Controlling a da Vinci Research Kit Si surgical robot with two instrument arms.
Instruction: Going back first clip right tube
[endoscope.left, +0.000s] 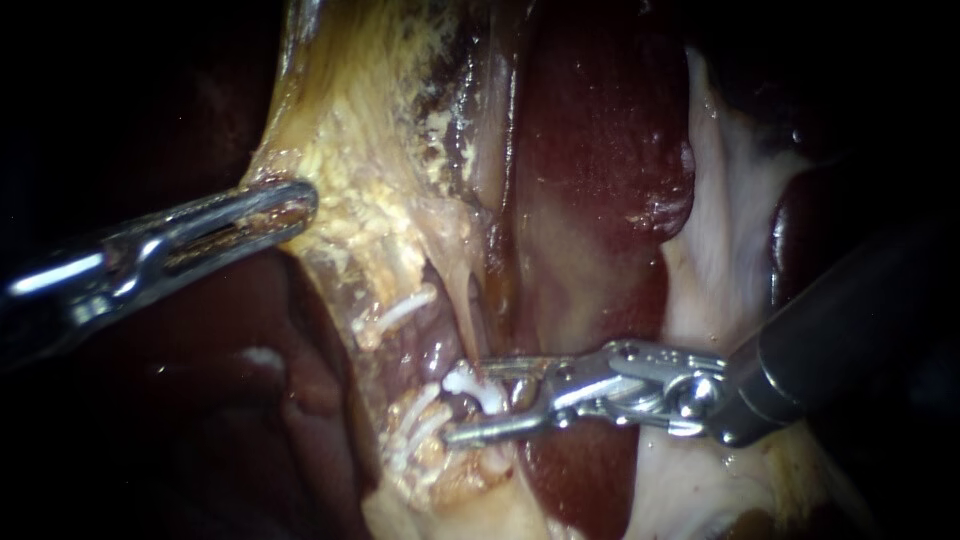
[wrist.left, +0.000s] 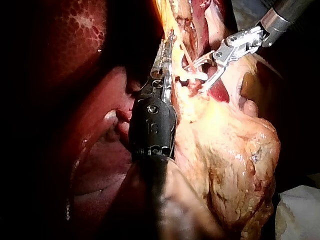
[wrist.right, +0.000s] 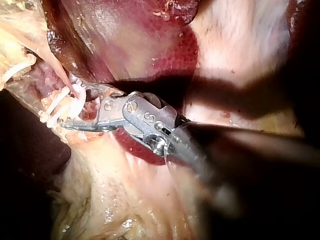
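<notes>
The clip (endoscope.left: 468, 384), white and curved, is seen at the lower end of a thin pale tube (endoscope.left: 462, 320), in the gap between the jaws of the right instrument (endoscope.left: 465, 400). Those jaws are held apart, one above the clip and one below it, and whether either jaw touches the clip cannot be told. The right instrument's dark shaft is brought in from the right, across pale whitish tissue (endoscope.left: 720, 250). In the right wrist view the clip (wrist.right: 76, 97) is found just ahead of the parted jaws, beside further white strands. Two more white clips are seen nearby in the endoscope view, an upper white clip (endoscope.left: 398, 312) to the left of the tube and a lower white clip (endoscope.left: 418, 425) just beside the lower jaw. The left instrument (endoscope.left: 300, 203) is brought in from the left, and its jaws are closed on the edge of the yellow fatty tissue (endoscope.left: 350, 130), which is drawn taut towards them. The dark red liver (endoscope.left: 600, 150) is seen to the right of the tube.
</notes>
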